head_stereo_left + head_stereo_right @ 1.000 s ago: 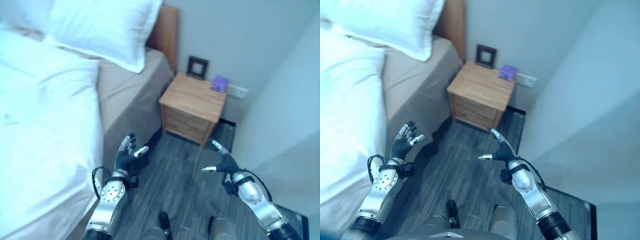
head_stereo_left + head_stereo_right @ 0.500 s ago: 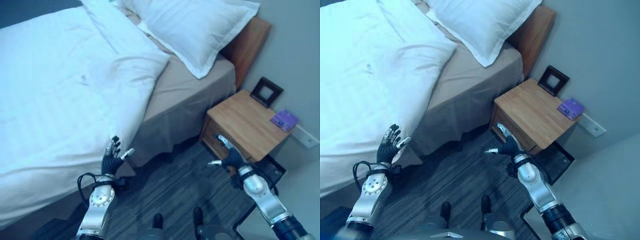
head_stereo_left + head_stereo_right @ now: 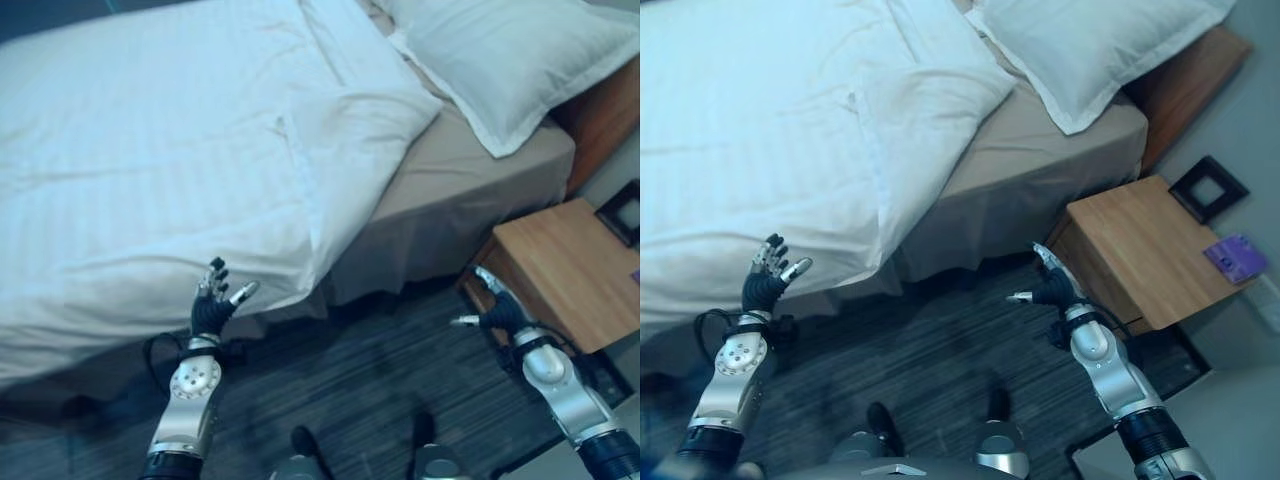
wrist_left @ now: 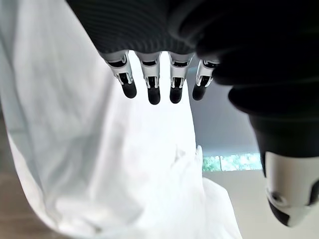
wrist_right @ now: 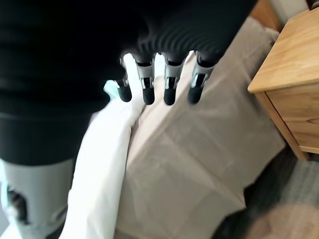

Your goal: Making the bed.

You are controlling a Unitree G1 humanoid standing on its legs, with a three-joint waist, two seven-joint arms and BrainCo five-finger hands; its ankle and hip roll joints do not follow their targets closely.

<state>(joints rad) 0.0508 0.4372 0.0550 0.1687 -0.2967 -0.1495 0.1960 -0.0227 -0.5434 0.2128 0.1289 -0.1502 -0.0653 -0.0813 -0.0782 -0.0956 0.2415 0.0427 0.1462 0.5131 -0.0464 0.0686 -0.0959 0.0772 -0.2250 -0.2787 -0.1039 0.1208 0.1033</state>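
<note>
The white duvet (image 3: 170, 150) covers the bed from ten to one o'clock, its corner folded back off the beige fitted sheet (image 3: 470, 180). Left hand (image 3: 213, 305) is raised just beside the duvet's hanging edge, fingers relaxed, empty. Right hand (image 3: 497, 312), also released and empty, is near the wooden nightstand (image 3: 570, 270) at three o'clock.

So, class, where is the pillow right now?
The pillow lies at the head of the bed, against the headboard, above the bedside table on the robot's right.

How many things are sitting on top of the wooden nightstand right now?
2: a dark picture frame toward the back near the headboard, and a small purple item beside it. Part of the nightstand top is out of view.
</note>
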